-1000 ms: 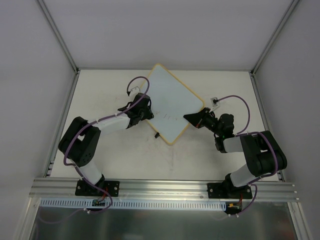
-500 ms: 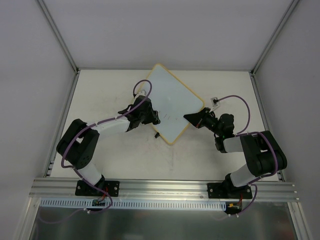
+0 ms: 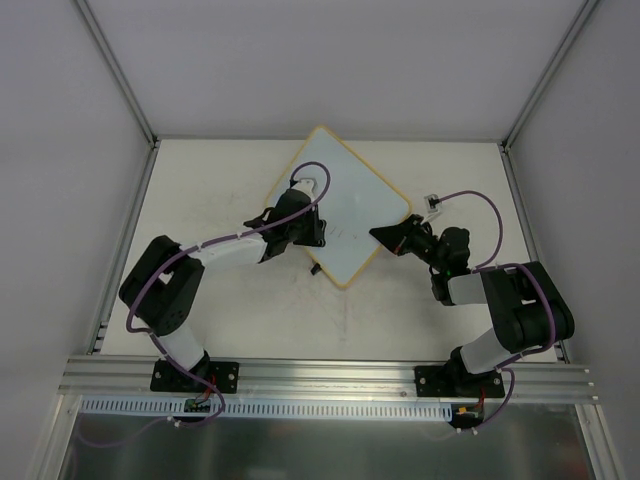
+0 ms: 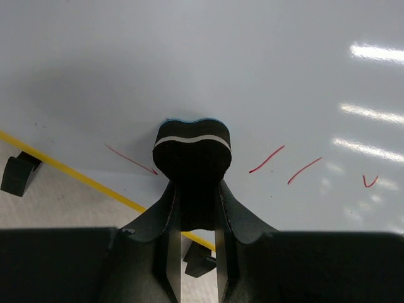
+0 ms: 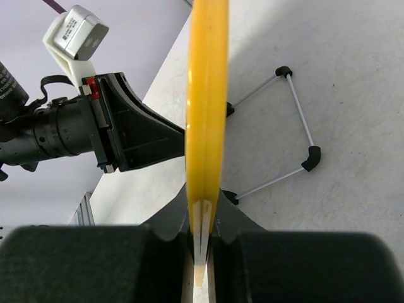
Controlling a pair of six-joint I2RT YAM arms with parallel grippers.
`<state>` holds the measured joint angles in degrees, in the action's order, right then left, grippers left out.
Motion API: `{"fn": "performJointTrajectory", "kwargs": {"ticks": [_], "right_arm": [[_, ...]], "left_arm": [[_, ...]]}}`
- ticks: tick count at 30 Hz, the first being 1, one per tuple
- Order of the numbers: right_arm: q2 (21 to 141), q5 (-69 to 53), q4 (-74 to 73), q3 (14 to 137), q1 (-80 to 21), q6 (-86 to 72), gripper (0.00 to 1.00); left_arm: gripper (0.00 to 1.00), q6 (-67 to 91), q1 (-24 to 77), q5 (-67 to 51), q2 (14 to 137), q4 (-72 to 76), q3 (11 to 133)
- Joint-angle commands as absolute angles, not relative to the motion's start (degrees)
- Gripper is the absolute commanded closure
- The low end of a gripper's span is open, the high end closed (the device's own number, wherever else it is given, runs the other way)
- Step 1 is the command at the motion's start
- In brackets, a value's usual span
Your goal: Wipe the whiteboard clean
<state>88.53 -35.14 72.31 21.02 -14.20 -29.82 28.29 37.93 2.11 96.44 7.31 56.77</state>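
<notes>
The whiteboard [image 3: 345, 190] lies turned like a diamond on the table, pale-faced with a thin yellow rim [image 4: 63, 169]. My left gripper [image 3: 318, 232] is over its lower left part, shut on a small black eraser [image 4: 192, 154] with a white stripe, which presses on the board. Short red marks [image 4: 305, 170] lie right of the eraser and one [image 4: 131, 159] left of it. My right gripper [image 3: 380, 236] is shut on the board's lower right rim, seen edge-on as a yellow band [image 5: 206, 107] between the jaws [image 5: 206, 205].
Two black clips [image 4: 17, 173] sit on the board's near-left edge, one showing from above [image 3: 314, 268]. A wire stand [image 5: 290, 126] lies under the board on the table. Frame posts and walls close the table's sides. An aluminium rail [image 3: 330, 375] runs along the near edge.
My left gripper has slid right along the board with the eraser, and part of the row of red marks is gone. The right arm and the board have shifted slightly to the right.
</notes>
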Motion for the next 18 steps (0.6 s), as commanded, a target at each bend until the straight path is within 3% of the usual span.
{"fn": "performJointTrajectory", "kwargs": {"ticks": [1,18], "right_arm": [[88.07,-46.05,85.34,22.68,-17.49,-26.63,1.00],[88.15,-46.14,85.34,22.68,-17.49,-26.54,1.00]], "left_arm": [[1.00,23.74,45.96,-15.99,101.86,19.16,60.38],[1.00,5.28,55.80,-22.15,101.34,11.96,65.82]]}}
